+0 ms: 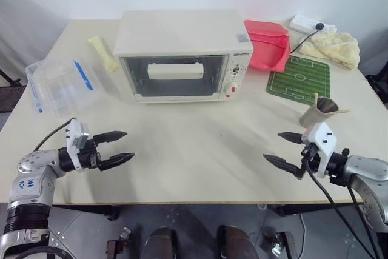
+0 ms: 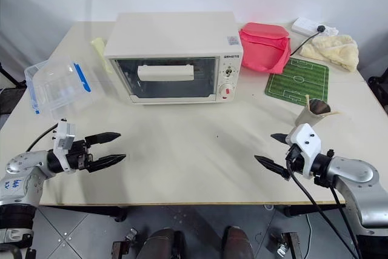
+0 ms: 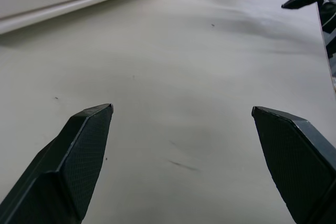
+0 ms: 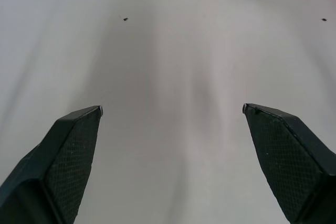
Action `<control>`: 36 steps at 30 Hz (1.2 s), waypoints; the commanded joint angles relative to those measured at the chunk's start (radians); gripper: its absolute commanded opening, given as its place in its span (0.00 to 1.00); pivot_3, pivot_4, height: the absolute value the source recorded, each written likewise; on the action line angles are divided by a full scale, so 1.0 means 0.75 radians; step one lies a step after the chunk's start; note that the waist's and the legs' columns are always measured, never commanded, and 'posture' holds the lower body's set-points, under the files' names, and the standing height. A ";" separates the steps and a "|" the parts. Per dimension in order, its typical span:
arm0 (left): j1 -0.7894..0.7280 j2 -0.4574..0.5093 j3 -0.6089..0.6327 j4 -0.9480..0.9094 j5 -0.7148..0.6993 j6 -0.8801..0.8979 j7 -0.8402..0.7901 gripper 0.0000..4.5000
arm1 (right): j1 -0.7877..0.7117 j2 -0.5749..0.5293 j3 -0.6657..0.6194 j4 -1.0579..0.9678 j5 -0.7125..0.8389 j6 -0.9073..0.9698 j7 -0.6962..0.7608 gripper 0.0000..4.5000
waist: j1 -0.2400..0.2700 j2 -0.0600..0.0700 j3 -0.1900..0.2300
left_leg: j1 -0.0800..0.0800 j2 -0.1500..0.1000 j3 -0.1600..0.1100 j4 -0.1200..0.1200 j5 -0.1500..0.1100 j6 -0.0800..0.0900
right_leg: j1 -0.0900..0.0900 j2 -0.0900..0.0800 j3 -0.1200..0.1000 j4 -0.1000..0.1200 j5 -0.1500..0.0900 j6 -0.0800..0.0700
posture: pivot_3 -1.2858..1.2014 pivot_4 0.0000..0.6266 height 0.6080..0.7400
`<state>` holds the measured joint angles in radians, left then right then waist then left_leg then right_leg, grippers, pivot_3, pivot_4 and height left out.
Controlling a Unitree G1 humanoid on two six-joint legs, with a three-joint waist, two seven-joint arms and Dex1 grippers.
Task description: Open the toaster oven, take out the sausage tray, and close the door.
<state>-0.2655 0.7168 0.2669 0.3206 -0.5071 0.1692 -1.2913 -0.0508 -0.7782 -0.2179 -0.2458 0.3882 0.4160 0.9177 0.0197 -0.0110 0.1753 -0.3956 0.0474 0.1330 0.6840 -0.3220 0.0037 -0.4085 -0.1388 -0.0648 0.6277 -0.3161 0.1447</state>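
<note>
**Closed toaster oven with both grippers waiting at the near table edge**

A cream table (image 1: 200, 150) is filling the scene, backed by a pale wall. At its far centre the toaster oven (image 1: 182, 34) is standing with the door (image 1: 173, 77) shut, its bar handle (image 1: 176, 71) facing the robot. The sausage tray is presumably sitting inside; the glass is not showing it clearly enough to tell. The left gripper (image 1: 119, 148) and the right gripper (image 1: 284, 148) are hovering low over the near table edge, well apart from the oven; each is holding its jaws spread wide and gripping nothing.

Risks, by judgement: the oven is resting free on the smooth top, so a pull on the handle is likely to drag or tip the whole box unless the other arm is bracing it. A grip landing off-centre on the wide bar may slip off. The door, once dropping forward, is going to need clear table in front.

Around, largest first: a clear plastic box (image 1: 57, 86) is lying to the oven's left, a red bag (image 1: 267, 43) just beside its right rear, a green pitch mat (image 1: 300, 77) nearer, a yellow cloth (image 1: 332, 48) at the far right corner, and a metal cup (image 1: 318, 112) just beyond the right gripper, where that arm's reach could knock it. The path straight to the door is lying open.
</note>
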 commanded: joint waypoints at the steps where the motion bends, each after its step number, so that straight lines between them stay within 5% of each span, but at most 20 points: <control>1: 0.011 0.002 0.050 -0.055 -0.051 0.002 -0.002 1.00 | -0.026 -0.022 0.002 -0.023 0.008 -0.002 0.007 1.00 | 0.000 0.000 0.000 | 0.000 0.000 0.000 0.000 0.000 0.000 | 0.000 0.000 0.000 0.000 0.000 0.000 | 0.52 0.24 1.00; 8: -0.002 0.009 0.115 -0.127 -0.088 0.098 0.143 1.00 | -0.170 -0.060 0.069 -0.090 0.043 0.146 0.014 1.00 | -0.006 0.000 0.000 | 0.000 0.001 0.000 0.000 0.000 0.000 | 0.000 0.000 0.000 0.001 0.000 0.000 | 0.52 0.24 1.00; 15: -0.048 -0.004 0.115 -0.107 -0.054 0.024 0.176 1.00 | -0.579 -0.001 0.320 -0.051 0.052 0.327 0.048 1.00 | -0.030 0.000 0.000 | 0.000 0.001 -0.001 0.000 0.000 -0.001 | -0.002 0.000 -0.002 0.002 0.000 0.000 | 0.52 0.24 1.00; 28: -0.138 0.004 0.198 -0.030 -0.148 0.022 0.110 1.00 | -1.277 0.396 0.547 0.585 -0.113 0.001 0.163 1.00 | -0.069 0.000 0.000 | -0.004 0.001 -0.001 0.000 -0.001 -0.002 | -0.005 -0.002 -0.010 0.003 0.001 0.001 | 0.52 0.24 1.00; 36: -0.120 0.031 0.258 -0.026 -0.156 0.025 0.110 1.00 | -1.432 0.532 0.575 0.755 -0.153 -0.128 0.281 1.00 | -0.106 0.000 0.000 | -0.005 0.002 -0.006 -0.001 -0.002 -0.003 | -0.006 -0.003 -0.018 0.008 0.001 0.001 | 0.52 0.24 1.00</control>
<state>-0.3584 0.7181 0.4289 0.3111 -0.6017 0.1987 -1.2032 -1.0969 -0.3955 0.2093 0.3335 0.2660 0.3467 1.0974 -0.0595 -0.0111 0.1753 -0.3991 0.0487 0.1286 0.6833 -0.3234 0.0013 -0.4130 -0.1413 -0.0789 0.6334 -0.3151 0.1457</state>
